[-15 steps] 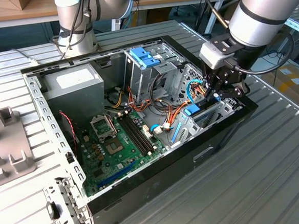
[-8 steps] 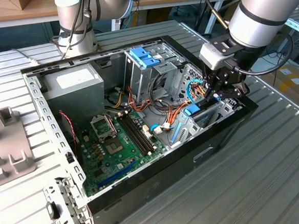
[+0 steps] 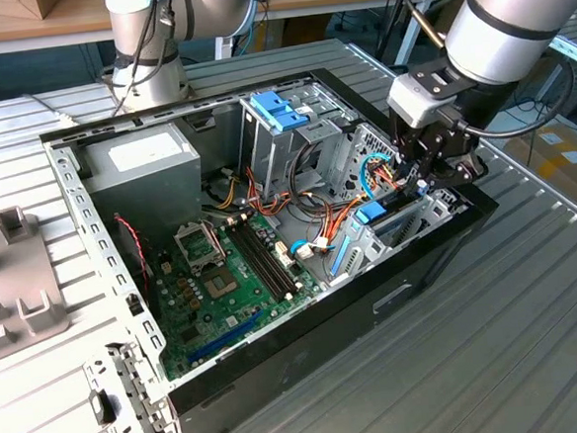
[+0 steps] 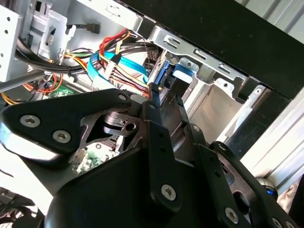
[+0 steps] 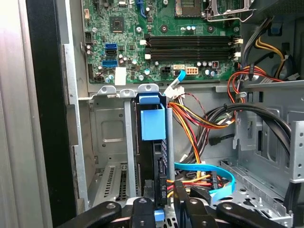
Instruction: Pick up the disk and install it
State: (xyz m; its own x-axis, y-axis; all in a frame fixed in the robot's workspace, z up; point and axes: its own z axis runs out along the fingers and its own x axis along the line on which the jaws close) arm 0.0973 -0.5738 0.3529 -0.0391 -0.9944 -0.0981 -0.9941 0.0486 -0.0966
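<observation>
Now the gripper (image 3: 427,180) is low inside the open PC case (image 3: 279,371), at the drive bay on the exterior view's right. The disk (image 5: 153,142) stands on edge in the metal bay slot, blue tab toward the motherboard (image 5: 161,42). Jaws sit at its rear end; can't tell whether they grip it.

The robot's grey arm (image 3: 512,13) reaches down from the exterior view's right, its black gripper (image 3: 441,156) lowered, wrist angled downward.

Ribbed metal table (image 3: 535,338) — wooden desk (image 3: 17,22) behind
</observation>
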